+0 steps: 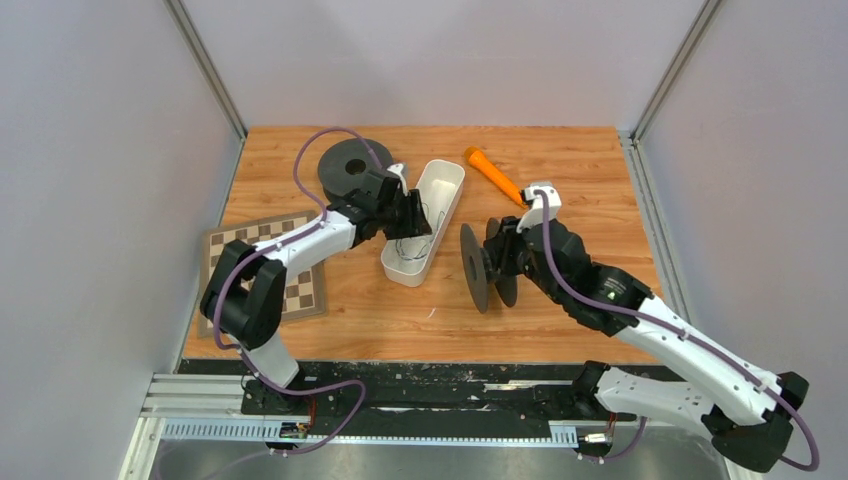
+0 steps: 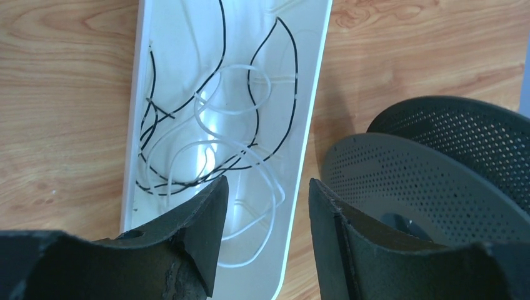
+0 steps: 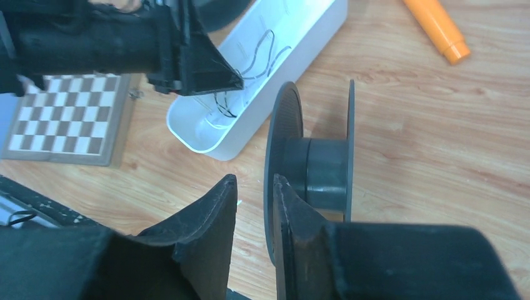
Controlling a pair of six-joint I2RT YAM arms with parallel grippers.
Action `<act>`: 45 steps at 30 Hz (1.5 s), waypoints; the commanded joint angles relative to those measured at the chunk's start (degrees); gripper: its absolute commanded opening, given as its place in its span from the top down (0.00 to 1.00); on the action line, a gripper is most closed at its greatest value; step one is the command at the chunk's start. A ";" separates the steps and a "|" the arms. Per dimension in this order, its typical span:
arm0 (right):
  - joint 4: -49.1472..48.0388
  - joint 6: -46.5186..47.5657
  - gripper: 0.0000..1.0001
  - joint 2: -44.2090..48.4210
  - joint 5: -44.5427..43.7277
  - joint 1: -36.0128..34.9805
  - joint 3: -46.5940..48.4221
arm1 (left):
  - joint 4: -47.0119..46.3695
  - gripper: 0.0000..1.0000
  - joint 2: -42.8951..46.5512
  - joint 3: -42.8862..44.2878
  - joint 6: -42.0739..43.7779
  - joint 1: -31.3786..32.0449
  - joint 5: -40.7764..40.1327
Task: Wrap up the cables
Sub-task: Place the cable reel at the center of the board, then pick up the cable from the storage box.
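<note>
The cables lie tangled in the white tray (image 2: pixel 317 94): a thin black cable (image 2: pixel 294 94) and a whitish cable (image 2: pixel 201 115) looped over each other. My left gripper (image 2: pixel 267 190) hangs open over the tray's near end (image 1: pixel 405 272). A loop of the whitish cable shows below the gap and nothing is between the fingers. A black spool (image 3: pixel 315 169) stands on edge right of the tray. My right gripper (image 3: pixel 253 187) is open around the spool's near flange, which lies by the right finger, with a gap to the left finger.
A second black spool (image 1: pixel 348 165) lies flat at the back left, behind the left gripper (image 1: pixel 416 214). An orange marker (image 1: pixel 493 172) lies at the back, beyond the right gripper (image 1: pixel 495 258). A small chessboard (image 1: pixel 300 285) sits at the left edge.
</note>
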State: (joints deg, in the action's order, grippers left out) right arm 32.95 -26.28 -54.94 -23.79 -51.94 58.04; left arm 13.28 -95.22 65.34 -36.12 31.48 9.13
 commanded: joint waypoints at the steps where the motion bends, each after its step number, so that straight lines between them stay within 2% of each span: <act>1: -2.98 3.21 0.73 4.60 1.97 -0.20 -0.53 | -4.59 0.42 -2.35 2.64 -4.83 0.29 -0.87; 9: -3.00 4.46 0.72 7.86 0.92 -0.18 -1.63 | -5.96 0.45 -6.25 3.74 -7.22 0.48 1.05; 13: -3.39 4.35 0.72 7.86 0.65 -0.26 -2.64 | -7.10 0.52 -7.32 4.09 -7.71 0.49 1.54; 15: -3.45 4.31 0.72 7.74 1.24 -0.21 -3.09 | -7.06 0.61 -7.30 4.25 -7.80 0.43 1.88; 20: -3.65 4.39 0.71 8.13 3.00 -0.18 -4.14 | -6.19 0.93 -5.25 4.29 -8.02 0.47 1.51; 22: -3.66 4.46 0.71 8.39 3.51 -0.21 -4.33 | -5.40 1.00 -3.63 4.86 -7.82 0.43 1.43; 26: -4.13 5.63 0.69 8.70 5.35 -0.25 -4.53 | -3.07 1.00 0.46 6.78 -6.52 0.42 0.86; 30: -6.24 8.12 0.64 9.32 9.48 -0.18 -4.59 | -0.29 1.00 5.90 9.69 -3.47 0.42 1.23; 38: -15.96 14.49 0.54 13.61 16.21 -0.18 -5.67 | 9.21 1.00 14.84 17.13 5.82 0.52 6.33; 45: -25.65 19.74 0.48 16.49 22.04 -0.21 -8.98 | 14.13 1.00 24.15 18.16 12.70 0.51 9.46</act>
State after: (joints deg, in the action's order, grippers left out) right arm 16.49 -11.44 -39.31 -6.92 -51.94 50.54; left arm 22.87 -75.85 81.73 -29.54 31.64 15.73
